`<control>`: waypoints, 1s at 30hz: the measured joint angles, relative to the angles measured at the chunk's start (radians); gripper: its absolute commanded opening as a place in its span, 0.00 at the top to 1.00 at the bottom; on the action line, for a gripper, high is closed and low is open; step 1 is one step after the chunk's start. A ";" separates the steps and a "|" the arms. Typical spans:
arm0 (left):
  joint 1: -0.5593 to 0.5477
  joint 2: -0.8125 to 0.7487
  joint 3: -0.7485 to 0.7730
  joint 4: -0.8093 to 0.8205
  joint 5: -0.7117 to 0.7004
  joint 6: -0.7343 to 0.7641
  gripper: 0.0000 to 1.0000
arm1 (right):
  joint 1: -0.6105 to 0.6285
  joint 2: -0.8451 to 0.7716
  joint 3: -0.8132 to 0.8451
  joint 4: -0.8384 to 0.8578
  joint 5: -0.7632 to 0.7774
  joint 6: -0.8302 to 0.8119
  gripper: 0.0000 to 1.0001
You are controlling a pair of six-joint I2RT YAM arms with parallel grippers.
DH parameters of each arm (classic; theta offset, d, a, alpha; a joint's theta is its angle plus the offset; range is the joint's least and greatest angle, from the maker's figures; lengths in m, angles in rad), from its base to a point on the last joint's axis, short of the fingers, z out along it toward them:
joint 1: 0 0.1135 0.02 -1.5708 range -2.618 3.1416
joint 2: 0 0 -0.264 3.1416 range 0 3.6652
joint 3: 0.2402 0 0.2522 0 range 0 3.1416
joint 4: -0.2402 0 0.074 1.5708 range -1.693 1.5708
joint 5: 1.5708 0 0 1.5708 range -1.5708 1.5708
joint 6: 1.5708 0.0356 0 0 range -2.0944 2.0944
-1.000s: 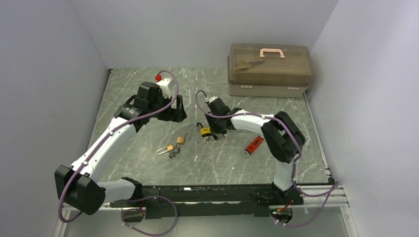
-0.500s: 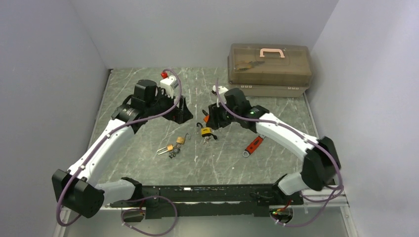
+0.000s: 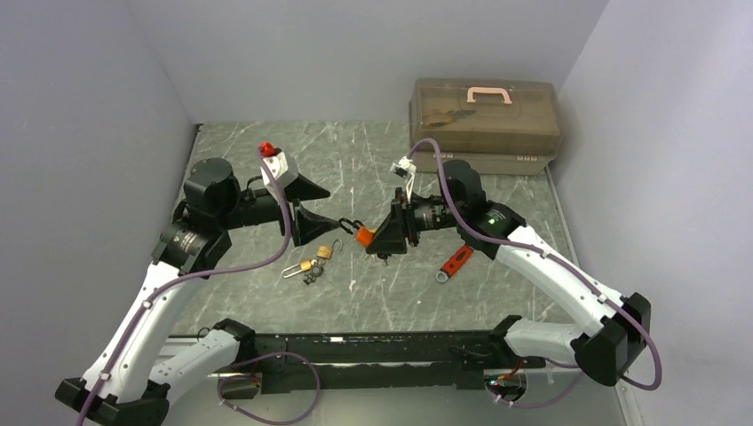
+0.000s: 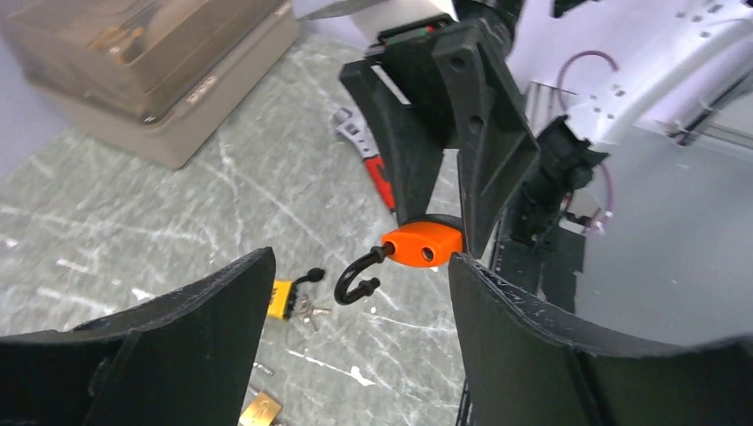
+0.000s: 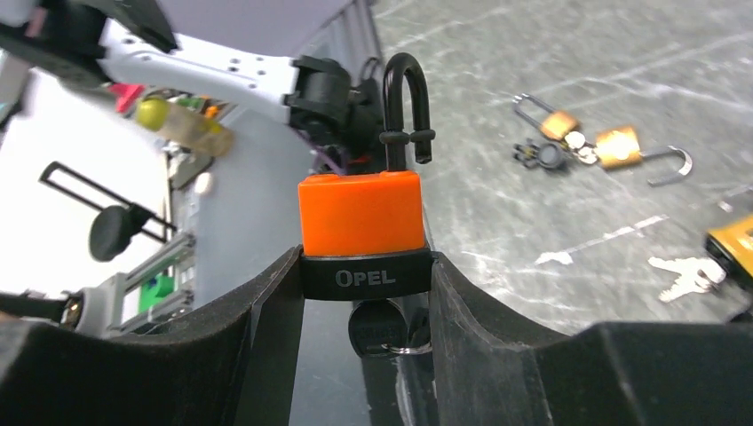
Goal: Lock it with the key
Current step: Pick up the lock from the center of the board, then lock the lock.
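The key (image 5: pixel 377 330) under the orange padlock (image 5: pixel 360 213) is half hidden between the fingers (image 5: pixel 266 328) of the right gripper (image 5: pixel 364 259). A yellow padlock (image 5: pixel 733 240) is cut off at the right edge.

Orange padlock (image 5: pixel 360 213), black shackle (image 5: pixel 404 98); brass padlock (image 3: pixel 324 252); grey white-veined table (image 3: pixel 391 293); red-handled wrench (image 3: pixel 455 260)

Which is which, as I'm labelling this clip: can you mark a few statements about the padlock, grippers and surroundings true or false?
1. The right gripper holds the orange padlock. True.
2. The padlock's shackle is snapped shut. False: it stands open, one end free.
3. The left gripper is shut. False: its jaws stand open, nothing between them.
4. A red-handled wrench lies on the table. True.
5. The toolbox has its lid raised. False: the lid is down.
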 measured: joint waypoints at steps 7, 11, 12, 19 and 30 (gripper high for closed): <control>0.000 -0.024 -0.009 0.033 0.172 0.002 0.40 | 0.002 -0.034 0.009 0.052 -0.135 0.036 0.99; -0.003 -0.029 -0.014 0.058 0.245 -0.026 0.52 | 0.006 -0.036 0.030 0.052 -0.162 0.037 0.99; -0.006 -0.028 -0.014 0.058 0.254 -0.029 0.54 | 0.006 -0.037 0.034 0.053 -0.166 0.037 0.99; -0.034 0.000 -0.014 0.035 0.281 -0.028 0.53 | 0.007 -0.051 0.055 0.053 -0.177 0.037 0.99; -0.040 0.022 -0.010 -0.010 0.253 -0.029 0.35 | 0.020 -0.067 0.071 0.048 -0.178 0.030 0.99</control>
